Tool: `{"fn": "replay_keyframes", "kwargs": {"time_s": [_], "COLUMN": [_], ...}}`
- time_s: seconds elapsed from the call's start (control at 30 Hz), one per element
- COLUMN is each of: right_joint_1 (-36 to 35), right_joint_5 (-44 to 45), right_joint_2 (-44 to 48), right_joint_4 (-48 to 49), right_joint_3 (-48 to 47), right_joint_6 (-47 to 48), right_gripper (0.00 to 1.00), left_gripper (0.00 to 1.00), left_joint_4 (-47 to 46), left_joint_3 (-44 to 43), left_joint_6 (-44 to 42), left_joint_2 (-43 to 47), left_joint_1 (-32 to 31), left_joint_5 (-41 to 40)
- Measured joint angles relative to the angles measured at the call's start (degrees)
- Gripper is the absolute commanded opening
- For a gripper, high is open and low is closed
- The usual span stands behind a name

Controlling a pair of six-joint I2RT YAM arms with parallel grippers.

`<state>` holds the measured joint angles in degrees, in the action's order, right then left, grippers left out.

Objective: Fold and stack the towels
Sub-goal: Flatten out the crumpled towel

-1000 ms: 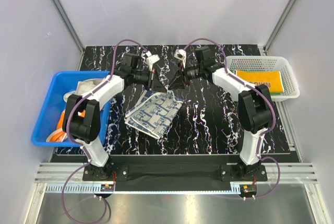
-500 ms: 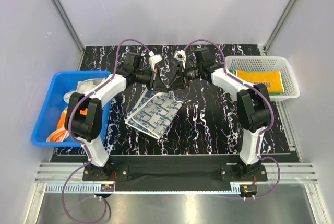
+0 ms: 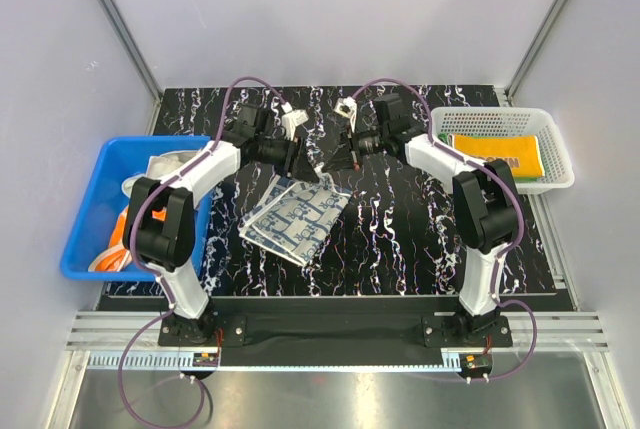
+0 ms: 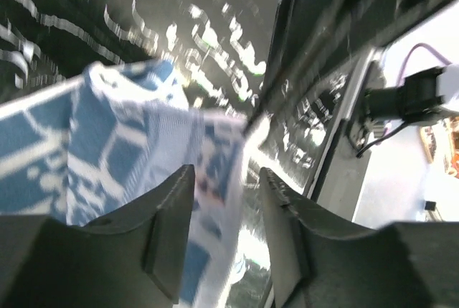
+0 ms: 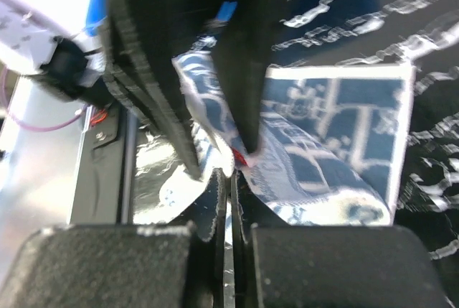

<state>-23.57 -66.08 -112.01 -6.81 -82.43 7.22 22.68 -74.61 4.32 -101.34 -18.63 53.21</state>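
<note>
Top external view: the black, white-veined table (image 3: 400,239) carries everything, with both arms reaching to its far middle. The blue bin (image 3: 80,234) sits well to the outer side of the left gripper (image 3: 300,159) and holds a heap of pale and orange cloths (image 3: 150,174). The white mesh basket (image 3: 556,181) stands well to the outer side of the right gripper (image 3: 335,159). An orange-yellow towel (image 3: 500,154) lies flat inside it, with a strip of green showing at its far-left corner.

The white and navy towel (image 3: 295,214) lies just below and nearer than the two grippers, mostly flat on the table. Its far corner is lifted up to them. The grippers are close together, tip towards tip, at that raised corner.

In the left wrist view the left gripper's fingers (image 4: 172,229) stand spread, and the patterned cloth runs through the gap without being squeezed. In the right wrist view the right gripper's fingers (image 5: 215,240) are pressed together (only a hairline shows between them). They pinch the towel's folded edge at their tips, beside a small red tag (image 5: 240,157). The left gripper's parted fingers straddle the same edge just beyond.
</note>
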Motion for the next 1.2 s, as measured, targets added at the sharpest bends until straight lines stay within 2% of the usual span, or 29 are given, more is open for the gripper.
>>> {"fn": "replay_keyframes", "kwargs": {"time_s": [0.2,0.4,0.6,0.73,0.83,0.97,1.07,1.2], "right_joint_1": [2.56,5.88,8.61,9.57,10.05,10.43,10.47,10.47], "right_joint_5": [4.2,5.62,6.6,8.09,8.87,10.14,11.17,11.89], "right_joint_2": [0.09,0.09,0.09,-0.07,-1.05,-4.46,-7.76,-9.75], "right_joint_4": [2.75,3.21,3.63,3.65,3.34,0.07,-2.71,-5.38], "right_joint_3": [1.81,2.21,2.03,1.01,-0.72,-5.73,-9.29,-9.9], "right_joint_6": [-3.48,-5.64,-7.87,-9.92,-11.43,-13.35,-14.97,-16.17], "right_gripper": [0.0,0.0,0.0,0.0,0.0,0.0,0.0,0.0], "left_gripper": [0.47,0.45,0.44,0.44,0.44,0.44,0.44,0.44], "left_joint_4": [8.09,9.42,10.99,12.22,12.31,10.58,8.81,5.49], "left_joint_3": [0.02,1.49,3.43,4.26,5.01,7.63,9.68,9.9], "left_joint_6": [-5.4,-7.54,-8.22,-8.39,-7.5,-5.92,-5.4,-5.11], "left_joint_2": [0.92,1.44,1.9,4.72,8.35,14.71,19.17,18.58], "left_joint_1": [0.76,1.62,1.62,1.16,0.37,-1.44,-4.57,-8.28], "left_joint_5": [-4.39,-6.08,-11.04,-18.6,-28.44,-37.64,-41.27,-42.69]}}
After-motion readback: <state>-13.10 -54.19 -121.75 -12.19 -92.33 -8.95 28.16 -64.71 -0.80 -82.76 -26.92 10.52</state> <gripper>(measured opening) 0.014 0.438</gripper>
